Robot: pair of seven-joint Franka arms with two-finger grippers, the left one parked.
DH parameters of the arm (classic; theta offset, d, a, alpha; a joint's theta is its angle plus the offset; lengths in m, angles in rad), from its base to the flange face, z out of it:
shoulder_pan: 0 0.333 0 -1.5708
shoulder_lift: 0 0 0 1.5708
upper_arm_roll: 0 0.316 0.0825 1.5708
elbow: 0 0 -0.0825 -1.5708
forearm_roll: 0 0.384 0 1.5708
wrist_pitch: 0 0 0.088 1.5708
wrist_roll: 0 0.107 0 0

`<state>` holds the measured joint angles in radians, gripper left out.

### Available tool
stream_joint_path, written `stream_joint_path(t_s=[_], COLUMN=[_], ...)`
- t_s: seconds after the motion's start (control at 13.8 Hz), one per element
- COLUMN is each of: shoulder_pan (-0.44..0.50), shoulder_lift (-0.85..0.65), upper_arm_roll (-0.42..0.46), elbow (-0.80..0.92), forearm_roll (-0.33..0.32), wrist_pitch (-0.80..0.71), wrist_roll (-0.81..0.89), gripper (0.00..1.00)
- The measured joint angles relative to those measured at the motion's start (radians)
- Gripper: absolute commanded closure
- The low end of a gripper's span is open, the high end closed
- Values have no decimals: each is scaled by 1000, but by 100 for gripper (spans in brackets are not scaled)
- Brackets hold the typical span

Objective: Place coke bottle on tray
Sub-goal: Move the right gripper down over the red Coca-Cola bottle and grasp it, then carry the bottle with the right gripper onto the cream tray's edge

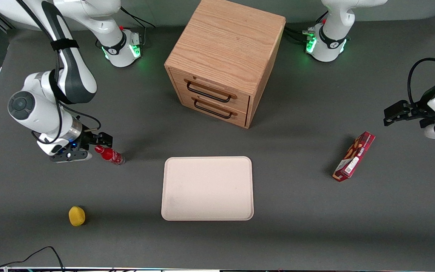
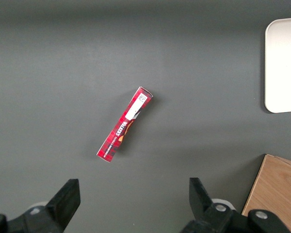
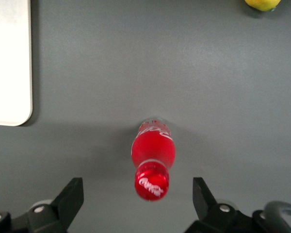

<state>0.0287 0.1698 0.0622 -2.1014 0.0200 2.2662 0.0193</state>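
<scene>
The coke bottle [image 1: 110, 155] is small and red with a red cap and stands upright on the grey table, toward the working arm's end of the table from the tray. In the right wrist view the bottle [image 3: 153, 155] shows from above, its cap between the two spread fingers. My gripper [image 1: 96, 145] is open and hovers just above the bottle's cap, not touching it; it also shows in the right wrist view [image 3: 138, 201]. The cream-white tray [image 1: 207, 188] lies flat and empty in the middle of the table, and its corner shows in the right wrist view [image 3: 9, 63].
A wooden two-drawer cabinet [image 1: 221, 62] stands farther from the front camera than the tray. A yellow lemon-like object [image 1: 76, 216] lies nearer the camera than the bottle. A flat red snack box [image 1: 354, 156] lies toward the parked arm's end.
</scene>
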Motion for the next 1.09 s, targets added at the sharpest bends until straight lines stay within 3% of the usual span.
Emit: stream_joint_path(t_s=[0.36,0.58,0.65,0.94,1.09], shoulder_pan=[-2,-8,-11,-25,-25], shoulder_lift=[11,11,11,10,9], upper_arm_roll=[-1,-2,-2,-3,-3], elbow=[-13,-15,-16,-18,-18], forearm_roll=[0,0,0,-2,-2], wrist_pitch=[15,15,15,15,15], wrist_roll=[-8,-42,-47,-84,-89], gripper=[10,25,33,100,100])
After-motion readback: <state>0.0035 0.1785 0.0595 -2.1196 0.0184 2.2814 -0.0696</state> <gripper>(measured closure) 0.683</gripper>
